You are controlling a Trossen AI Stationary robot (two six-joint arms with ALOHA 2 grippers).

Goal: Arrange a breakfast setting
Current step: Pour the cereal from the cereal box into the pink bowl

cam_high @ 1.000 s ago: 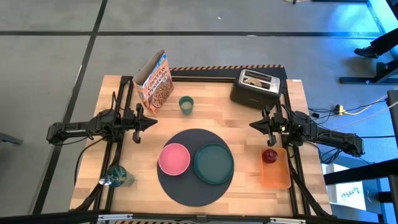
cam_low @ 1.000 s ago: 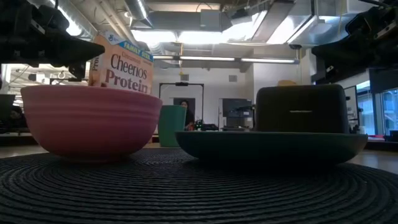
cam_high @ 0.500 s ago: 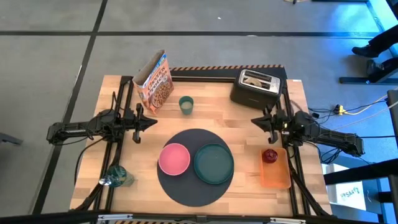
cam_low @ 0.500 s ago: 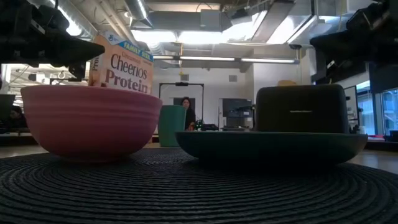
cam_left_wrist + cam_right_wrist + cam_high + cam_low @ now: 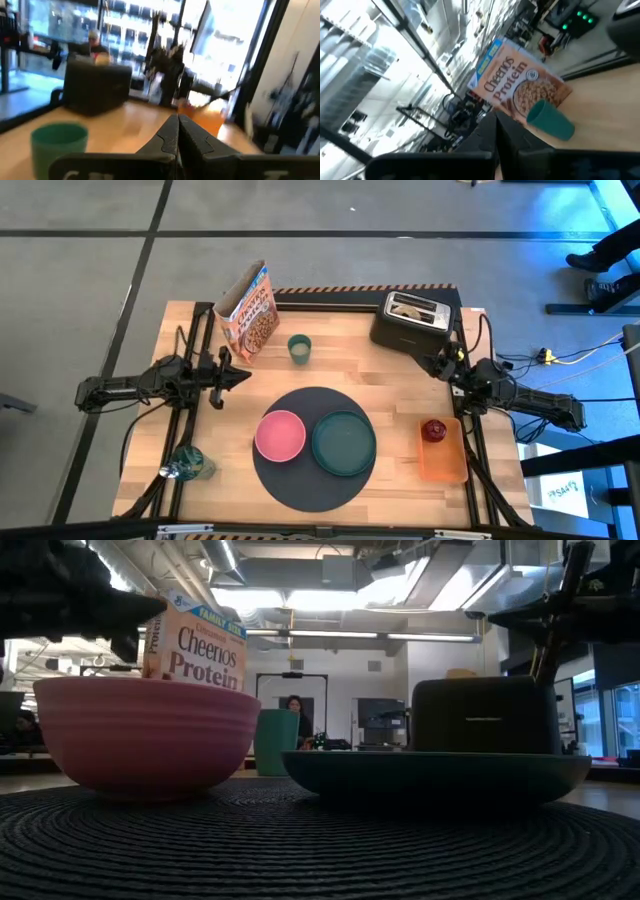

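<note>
While the pale wooden tabletop (image 5: 350, 375) stands on a grey floor marked with dark lines, the low view looks across it into a workshop hall with bright ceiling strip lights and a person far back. One large round dark-grey woven mat (image 5: 312, 447) lies near the front middle, carrying one pink bowl (image 5: 280, 435) and one dark-green plate (image 5: 344, 443) side by side. One small pale-green cup (image 5: 299, 347) stands beside one tilted cereal box (image 5: 248, 311). One black toaster (image 5: 413, 320) sits at the far right. One orange rectangular tray (image 5: 442, 450) holds one small dark-red fruit (image 5: 433, 429). The left gripper (image 5: 177, 131) hangs over the table's left side, fingers pressed together on nothing. The right gripper (image 5: 495, 125) is just beside the toaster, likewise closed and empty.
</note>
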